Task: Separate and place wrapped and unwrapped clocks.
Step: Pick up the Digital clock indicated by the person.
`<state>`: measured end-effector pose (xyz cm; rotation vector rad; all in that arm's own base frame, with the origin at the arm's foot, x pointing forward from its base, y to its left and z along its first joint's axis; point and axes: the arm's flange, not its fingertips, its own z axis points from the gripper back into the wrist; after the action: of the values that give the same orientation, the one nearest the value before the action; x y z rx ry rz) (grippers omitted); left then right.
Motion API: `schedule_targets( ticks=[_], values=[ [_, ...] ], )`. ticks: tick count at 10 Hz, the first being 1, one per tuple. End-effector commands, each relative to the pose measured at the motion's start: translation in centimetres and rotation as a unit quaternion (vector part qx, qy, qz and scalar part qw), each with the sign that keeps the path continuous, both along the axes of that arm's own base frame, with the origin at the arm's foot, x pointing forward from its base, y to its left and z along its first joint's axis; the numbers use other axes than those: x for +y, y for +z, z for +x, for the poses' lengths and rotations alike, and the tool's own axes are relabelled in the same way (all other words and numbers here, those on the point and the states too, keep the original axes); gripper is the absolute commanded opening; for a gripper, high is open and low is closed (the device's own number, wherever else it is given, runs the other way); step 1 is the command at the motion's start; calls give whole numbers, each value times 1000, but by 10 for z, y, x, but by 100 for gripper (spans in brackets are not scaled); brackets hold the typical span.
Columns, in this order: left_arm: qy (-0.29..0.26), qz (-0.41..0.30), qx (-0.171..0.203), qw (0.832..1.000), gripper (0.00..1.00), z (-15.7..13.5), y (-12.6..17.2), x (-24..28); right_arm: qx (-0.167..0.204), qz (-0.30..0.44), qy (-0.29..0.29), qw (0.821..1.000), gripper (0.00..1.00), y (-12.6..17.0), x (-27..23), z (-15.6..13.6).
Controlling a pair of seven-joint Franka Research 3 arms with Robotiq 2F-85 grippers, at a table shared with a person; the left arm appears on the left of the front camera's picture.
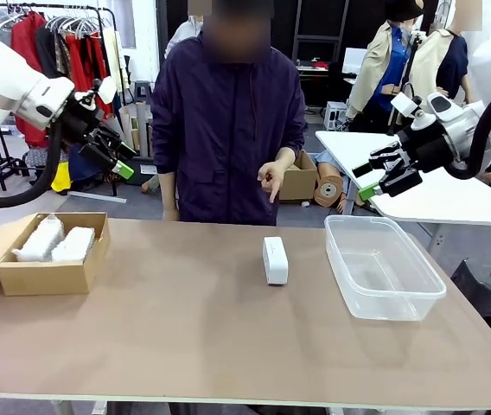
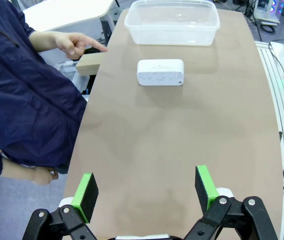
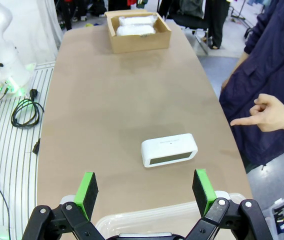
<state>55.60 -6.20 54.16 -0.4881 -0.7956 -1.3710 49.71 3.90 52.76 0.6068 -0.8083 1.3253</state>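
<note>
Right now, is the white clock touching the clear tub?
Apart. The front view shows a strip of bare table between the unwrapped clock and the clear tub; the left wrist view shows that gap too.

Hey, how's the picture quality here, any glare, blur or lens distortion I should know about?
Front view: even indoor light and sharp focus, with a soft shadow beside the bare white clock and faint highlights on the clear tub. Left wrist view: the wide-angle lens slightly bows the table edges. Right wrist view: similar bowing, clock in focus.
</note>
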Motion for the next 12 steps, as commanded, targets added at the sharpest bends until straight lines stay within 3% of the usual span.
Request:
schedule_targets(
  ticks=[1,10,12],
  values=[
    [-5,2,-6,1000,100,0,1,1,-3,3,4,1000,100,2,1,-1],
    [-5,2,-6,1000,100,0,1,1,0,0,0,1000,100,0,0,0],
    [-5,2,-6,1000,100,0,1,1,42,-12,-33,998,100,14,37,-2]
  ],
)
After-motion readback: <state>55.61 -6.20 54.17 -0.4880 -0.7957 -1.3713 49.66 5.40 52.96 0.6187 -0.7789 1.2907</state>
